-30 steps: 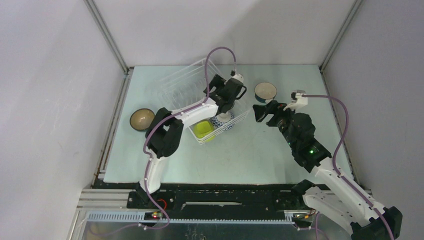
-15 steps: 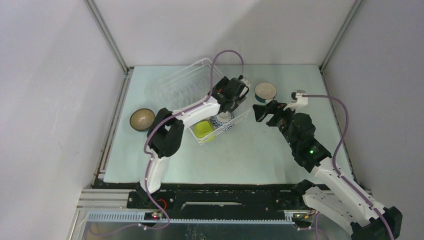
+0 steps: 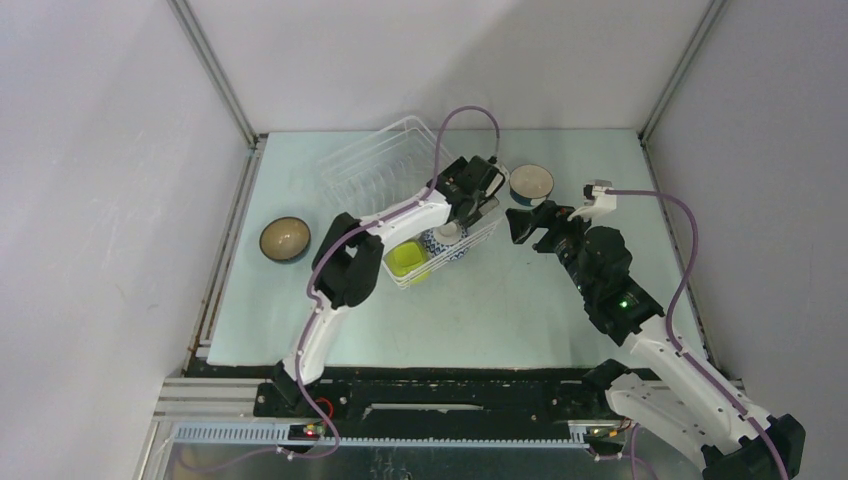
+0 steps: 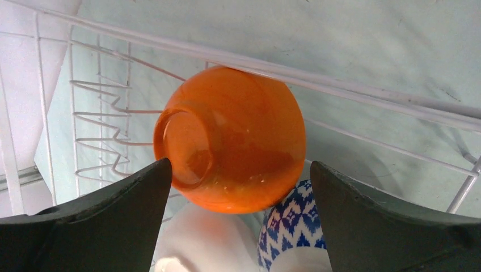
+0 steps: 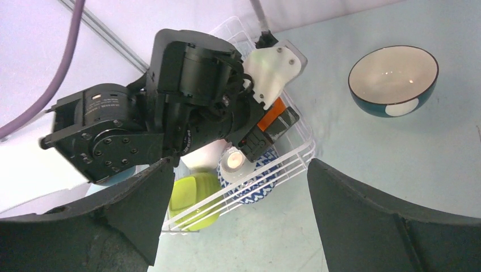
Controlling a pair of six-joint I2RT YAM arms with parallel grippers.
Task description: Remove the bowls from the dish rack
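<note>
The dish rack (image 3: 372, 165), a white wire basket, stands at the table's back middle. In the left wrist view an orange bowl (image 4: 238, 141) lies upside down against the rack's rim wire (image 4: 340, 88), above a white bowl (image 4: 195, 241) and a blue-and-white patterned bowl (image 4: 292, 224). My left gripper (image 4: 238, 170) is open, its fingertips either side of the orange bowl. A lime green bowl (image 3: 406, 258) lies in the rack's near corner. My right gripper (image 3: 528, 222) hangs open to the right of the rack, holding nothing.
A teal bowl (image 3: 531, 182) stands upright on the table right of the rack, close to my right gripper. A dark bowl (image 3: 285, 239) stands at the left near the table's edge. Grey walls close in the table on three sides.
My left gripper has moved right and lower over the rack's right end, onto the orange bowl. The right arm has not moved.
</note>
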